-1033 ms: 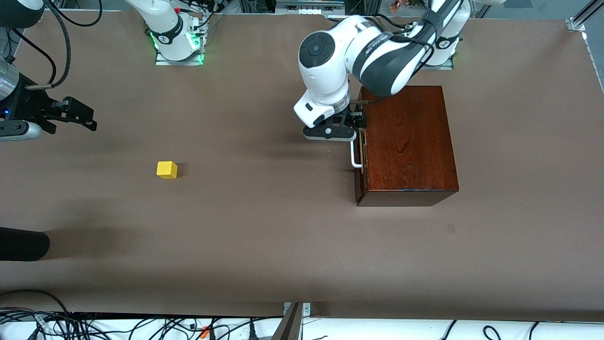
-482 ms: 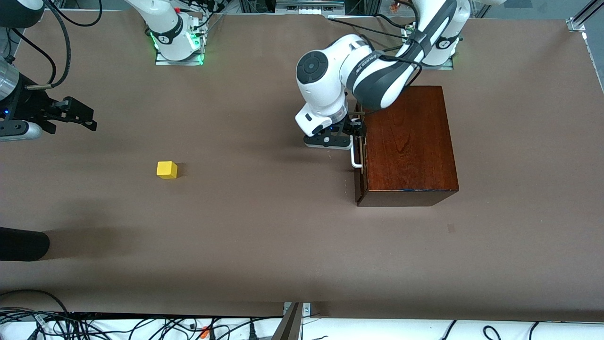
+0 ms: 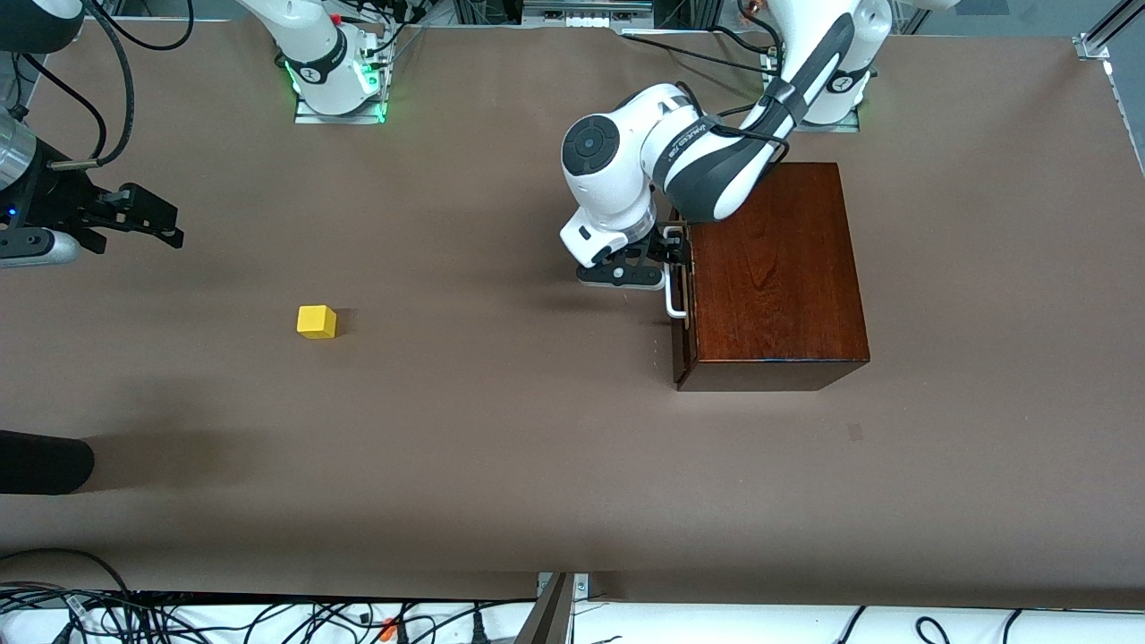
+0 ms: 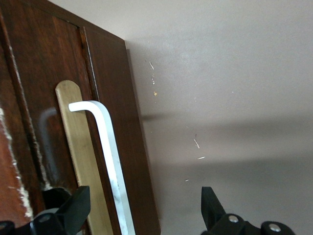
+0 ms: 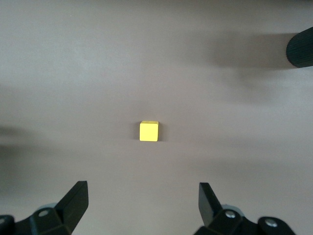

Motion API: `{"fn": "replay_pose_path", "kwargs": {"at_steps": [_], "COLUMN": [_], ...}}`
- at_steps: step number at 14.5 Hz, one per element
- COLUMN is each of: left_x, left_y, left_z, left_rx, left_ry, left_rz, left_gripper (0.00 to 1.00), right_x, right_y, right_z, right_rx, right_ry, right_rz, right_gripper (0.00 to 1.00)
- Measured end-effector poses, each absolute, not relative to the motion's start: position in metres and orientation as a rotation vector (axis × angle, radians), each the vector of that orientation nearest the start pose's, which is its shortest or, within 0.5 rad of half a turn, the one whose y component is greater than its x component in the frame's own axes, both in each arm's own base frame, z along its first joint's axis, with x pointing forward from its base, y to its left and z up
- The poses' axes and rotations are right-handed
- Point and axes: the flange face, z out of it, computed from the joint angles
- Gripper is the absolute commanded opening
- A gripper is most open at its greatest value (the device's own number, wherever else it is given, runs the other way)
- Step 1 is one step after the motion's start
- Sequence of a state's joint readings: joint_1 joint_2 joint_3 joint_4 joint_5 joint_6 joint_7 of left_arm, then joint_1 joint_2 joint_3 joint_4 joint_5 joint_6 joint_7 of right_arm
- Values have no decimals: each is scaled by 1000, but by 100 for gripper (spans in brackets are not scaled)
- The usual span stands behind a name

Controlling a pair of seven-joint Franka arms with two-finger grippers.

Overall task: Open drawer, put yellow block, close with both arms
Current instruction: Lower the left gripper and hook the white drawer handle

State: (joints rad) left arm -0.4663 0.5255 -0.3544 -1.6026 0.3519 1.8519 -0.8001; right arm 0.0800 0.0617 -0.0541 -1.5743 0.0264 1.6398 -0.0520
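Observation:
The reddish-brown wooden box (image 3: 778,268) stands toward the left arm's end of the table, and its drawer (image 3: 682,344) looks pushed in. The drawer's white bar handle (image 3: 673,295) (image 4: 110,161) runs along the dark front (image 4: 29,98). My left gripper (image 3: 673,253) (image 4: 142,208) is at the handle, open, with the bar between its fingers (image 4: 73,213) and untouched. The yellow block (image 3: 317,321) (image 5: 148,131) lies on the bare table toward the right arm's end. My right gripper (image 3: 148,219) (image 5: 143,198) hangs open above the table, apart from the block, and waits.
A black rounded object (image 3: 40,461) (image 5: 301,46) pokes in at the table's edge at the right arm's end, nearer the front camera than the block. Cables (image 3: 268,617) run along the table's near edge. Brown tabletop (image 3: 501,429) spreads between block and box.
The left arm has drawn its elbow back and brought its gripper down along the drawer front onto the handle. The right arm and the block have not moved.

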Motion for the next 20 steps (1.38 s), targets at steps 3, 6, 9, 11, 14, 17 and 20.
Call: {"fn": "replay_pose_path", "kwargs": {"at_steps": [3, 6, 9, 11, 14, 17, 20], "left_x": [489, 490, 491, 491, 491, 492, 492], "left_y": [-441, -440, -441, -441, -442, -443, -444], "left_z": [313, 301, 292, 288, 285, 285, 285], "left_rx": [-2844, -2828, -2828, -2829, -2834, -2844, -2849], "left_ry": [147, 120, 120, 120, 122, 123, 125], "left_rz": [59, 50, 58, 62, 61, 52, 47], "left_gripper": [100, 100, 100, 100, 100, 100, 100], "right_x": [578, 578, 578, 578, 578, 578, 578], "right_y": [19, 19, 19, 19, 19, 19, 19], "right_z": [594, 594, 594, 594, 594, 594, 594], "right_rx": [-3116, -3116, -3116, -3116, -3116, -3117, -3117], "right_ry": [-119, -119, -119, -119, -119, -119, -119], "right_rz": [-6, -7, -7, -7, -7, -7, -7], "right_gripper": [100, 100, 100, 100, 100, 100, 100]}}
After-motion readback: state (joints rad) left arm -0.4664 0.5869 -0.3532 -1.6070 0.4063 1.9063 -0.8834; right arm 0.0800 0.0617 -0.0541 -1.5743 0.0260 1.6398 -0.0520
